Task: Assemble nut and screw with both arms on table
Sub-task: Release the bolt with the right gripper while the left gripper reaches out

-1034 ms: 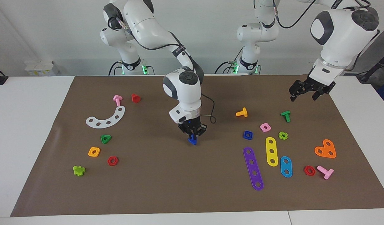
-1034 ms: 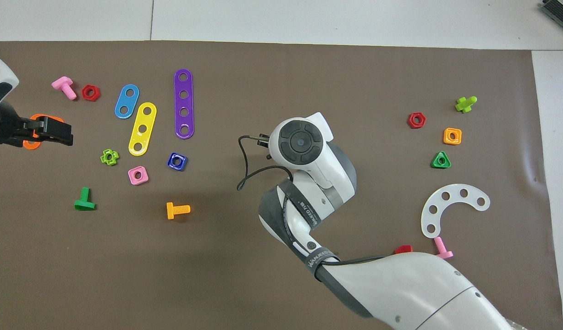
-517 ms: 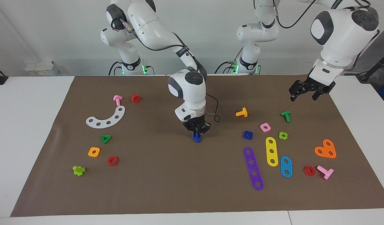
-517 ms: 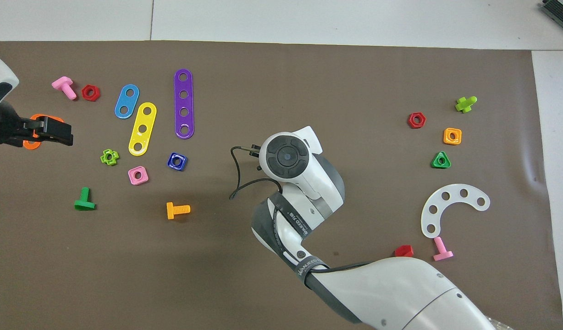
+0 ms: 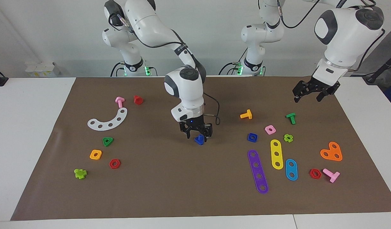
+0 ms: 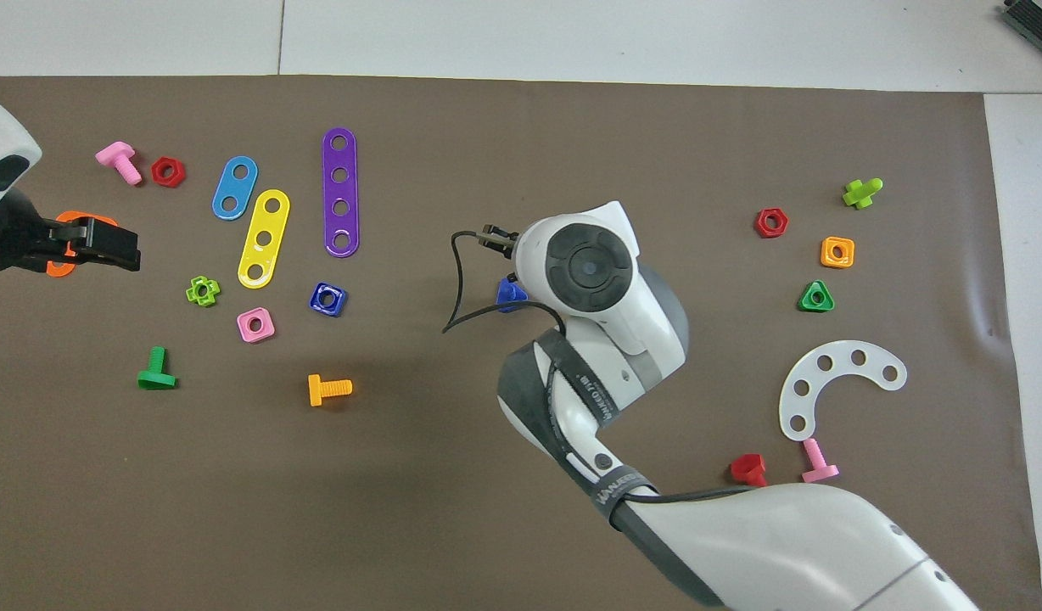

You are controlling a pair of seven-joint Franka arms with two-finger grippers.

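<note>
Table [image 5: 30,133]: white, a brown mat [image 5: 170,190] covering most of it.
Screw [image 5: 199,139]: dark blue, mid-mat, head down, stem up.
Nut [image 5: 252,137]: dark blue, squarish, toward the left arm's end.
Right gripper [image 5: 196,133]: spread wide astride the screw, gripping nothing.
Left gripper [image 5: 311,92]: wide apart, empty, waiting over the mat's corner.

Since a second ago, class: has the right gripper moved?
Yes. The right gripper has opened and lifted off the screw, which stands on the mat beside the nut.

dark blue screw [image 5: 199,139], dark blue nut [image 5: 252,137], brown table [image 5: 170,184]
</note>
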